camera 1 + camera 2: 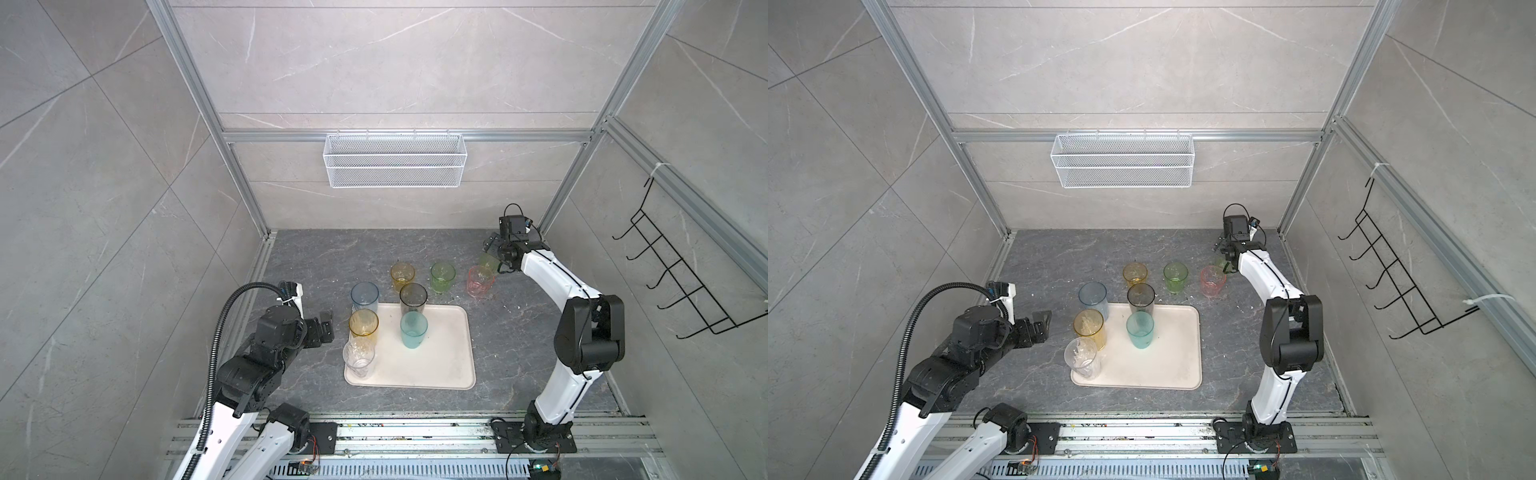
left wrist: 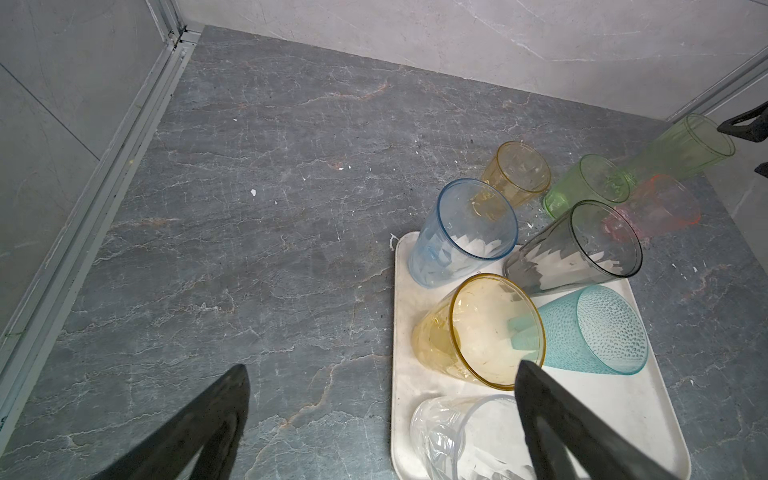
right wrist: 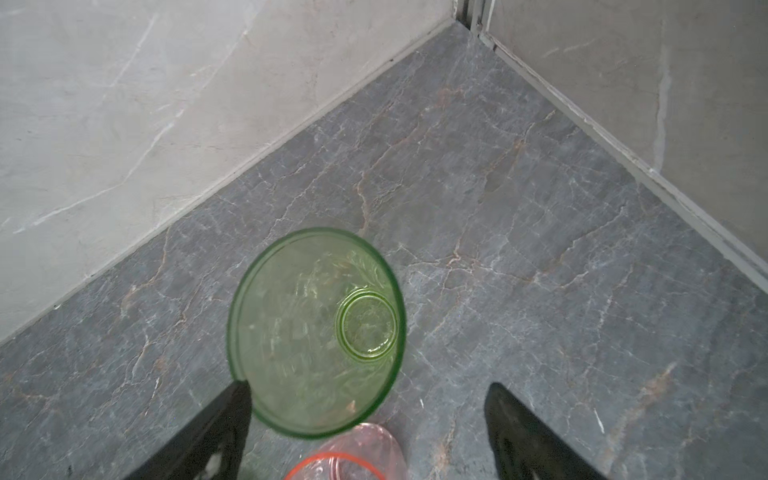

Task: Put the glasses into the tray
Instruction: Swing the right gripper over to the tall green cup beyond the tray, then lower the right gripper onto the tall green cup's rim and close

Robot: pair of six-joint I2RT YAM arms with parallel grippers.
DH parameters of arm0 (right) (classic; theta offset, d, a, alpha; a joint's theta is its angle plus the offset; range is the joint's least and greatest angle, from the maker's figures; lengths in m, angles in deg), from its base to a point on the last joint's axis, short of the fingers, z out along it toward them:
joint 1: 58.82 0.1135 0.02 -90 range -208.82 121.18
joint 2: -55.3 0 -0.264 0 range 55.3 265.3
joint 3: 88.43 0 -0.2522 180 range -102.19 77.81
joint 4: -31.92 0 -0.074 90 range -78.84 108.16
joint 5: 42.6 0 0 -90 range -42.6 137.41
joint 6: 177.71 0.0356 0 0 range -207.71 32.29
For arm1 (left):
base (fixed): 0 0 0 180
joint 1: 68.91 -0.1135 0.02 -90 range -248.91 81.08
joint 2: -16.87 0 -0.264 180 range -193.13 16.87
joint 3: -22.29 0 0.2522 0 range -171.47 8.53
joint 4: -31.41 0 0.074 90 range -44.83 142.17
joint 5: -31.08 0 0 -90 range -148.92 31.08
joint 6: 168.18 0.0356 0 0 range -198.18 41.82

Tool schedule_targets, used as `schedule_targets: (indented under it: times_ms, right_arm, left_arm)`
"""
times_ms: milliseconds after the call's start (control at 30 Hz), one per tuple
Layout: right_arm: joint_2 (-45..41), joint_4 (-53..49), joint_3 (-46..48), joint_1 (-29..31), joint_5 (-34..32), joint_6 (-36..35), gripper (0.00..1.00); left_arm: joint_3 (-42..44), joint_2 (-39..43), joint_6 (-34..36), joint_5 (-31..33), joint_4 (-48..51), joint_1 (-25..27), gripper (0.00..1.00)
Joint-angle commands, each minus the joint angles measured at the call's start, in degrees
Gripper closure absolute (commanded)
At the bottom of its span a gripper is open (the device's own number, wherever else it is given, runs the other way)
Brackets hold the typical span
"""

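While the right jaws hung spread and empty over the tall green glass [image 3: 316,332], the step in hand looked to be the reach for that glass. Seen from the right wrist, its rim lay partly between the jaws but off-centre: one jaw was at the rim, touching or not I could not tell, and the other stood well clear with bare surface [image 3: 540,232] in the gap. The pink glass [image 3: 345,461] stood close in front of the green one, nearer the wrist, between the roots of the jaws.

The left jaws were wide apart too and held nothing. From the left wrist, surface, the edge of the tray [image 2: 615,399] and part of the clear glass [image 2: 440,432] showed in their gap, and the tall amber glass [image 2: 478,332] rose just ahead of one jaw. On the tray stood those two, the teal glass [image 1: 413,329], the grey glass [image 1: 413,298] and, at a corner, apparently the blue glass [image 1: 364,296]. Off it, on the surface, were the short amber glass [image 1: 402,275], the short green glass [image 1: 442,276], the pink and the tall green, so I judged the job about half done.

The next move would call for shifting the right jaws sideways until the green glass sat centred between them, lowering past the rim, and closing gently on the wall; with the pink glass so near, a careless jaw might tip it
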Motion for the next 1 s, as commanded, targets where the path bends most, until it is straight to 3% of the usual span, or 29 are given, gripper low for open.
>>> schedule_targets:
  times_ms: [0,400,967]
  right_arm:
    - [1.4,0.6,-2.2,-0.8,2.6,1.6,0.11]
    - [5.0,-0.5,-5.4,-3.7,6.5,2.3,0.11]
    - [8.4,-2.5,-8.5,-4.5,10.1,2.8,0.25]
  left_arm:
    - [-0.2,-0.3,-0.5,0.5,-1.3,-0.3,0.00]
    - [-0.2,-0.7,-0.5,0.5,-1.3,-0.3,0.00]
    - [-0.2,-0.7,-0.5,0.3,-1.3,-0.3,0.00]
